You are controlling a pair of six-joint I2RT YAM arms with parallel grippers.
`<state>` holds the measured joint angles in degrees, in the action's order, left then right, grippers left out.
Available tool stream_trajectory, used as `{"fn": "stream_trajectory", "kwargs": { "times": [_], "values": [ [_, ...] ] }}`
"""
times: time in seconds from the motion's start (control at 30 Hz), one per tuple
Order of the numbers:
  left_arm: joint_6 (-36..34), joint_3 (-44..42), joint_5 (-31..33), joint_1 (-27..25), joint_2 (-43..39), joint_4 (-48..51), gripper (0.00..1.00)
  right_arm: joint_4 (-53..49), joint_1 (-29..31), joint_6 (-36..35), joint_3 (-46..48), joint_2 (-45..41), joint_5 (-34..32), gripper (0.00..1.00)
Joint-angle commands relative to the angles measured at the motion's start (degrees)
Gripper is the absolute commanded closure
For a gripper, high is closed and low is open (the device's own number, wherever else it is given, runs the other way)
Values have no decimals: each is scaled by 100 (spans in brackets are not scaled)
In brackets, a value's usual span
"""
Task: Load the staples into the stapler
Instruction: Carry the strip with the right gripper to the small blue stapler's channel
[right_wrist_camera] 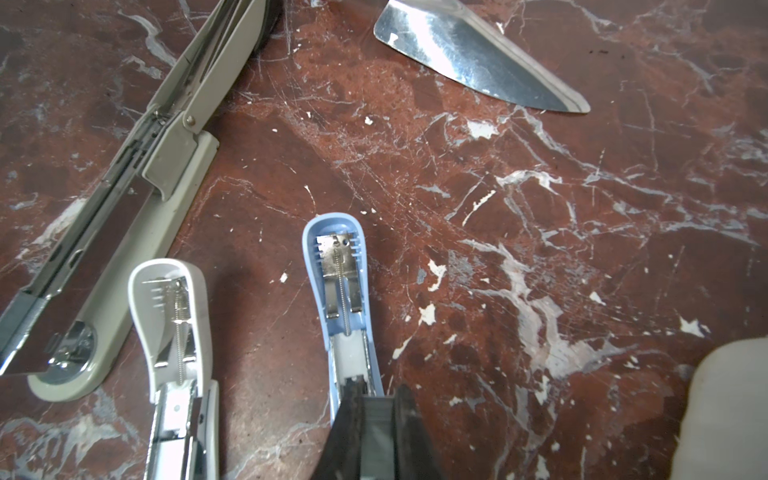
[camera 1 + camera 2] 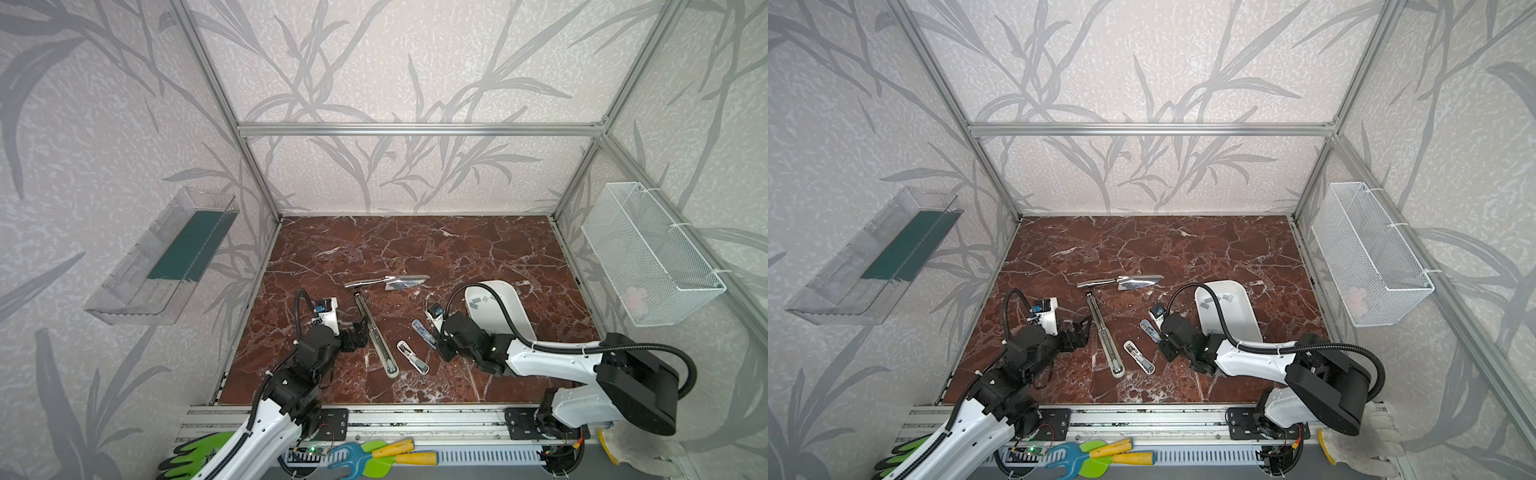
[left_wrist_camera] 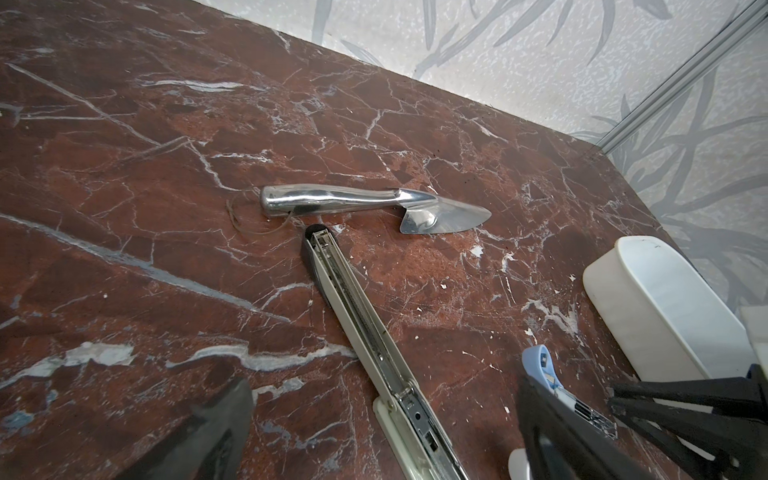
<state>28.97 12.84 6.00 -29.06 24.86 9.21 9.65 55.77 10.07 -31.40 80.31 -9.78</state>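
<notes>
Overhead, staples (image 2: pixel 485 299) in white tray (image 2: pixel 524 316), right wrist, blue stapler (image 1: pixel 334 270) lying open

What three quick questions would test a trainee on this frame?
1. Besides the long beige stapler, how many small staplers lie open on the marble?
2. True or false: the left gripper is shut.
3. Where do the loose staples lie? A) in the white tray B) in the wire basket C) on the clear wall shelf

Key: 1) two, one white and one blue; 2) false, it stands open astride the long beige stapler; 3) A
</notes>
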Motion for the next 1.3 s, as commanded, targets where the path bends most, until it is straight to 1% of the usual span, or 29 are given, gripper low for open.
{"fn": "stream_trajectory", "kwargs": {
  "times": [0.0,0.13,0.53,0.9,1.0,1.17,1.27],
  "values": [
    [-41,6,-95,21,149,-174,1,-133,-5,41,-235,147,176,95],
    [-45,29,-116,17,251,-200,1,-234,-5,13,-321,254,199,98],
    [-41,25,-117,22,266,-227,1,-133,-5,-58,-311,430,117,99],
    [-42,17,-113,15,264,-227,1,-200,-5,-52,-343,416,153,99],
    [-43,17,-111,17,269,-233,1,-214,-5,-17,-367,397,351,99],
    [-41,17,-103,15,265,-234,1,-32,4,103,-366,484,960,99],
    [-34,17,-103,15,271,-229,1,27,4,190,-361,532,1037,99]
  ]
}}
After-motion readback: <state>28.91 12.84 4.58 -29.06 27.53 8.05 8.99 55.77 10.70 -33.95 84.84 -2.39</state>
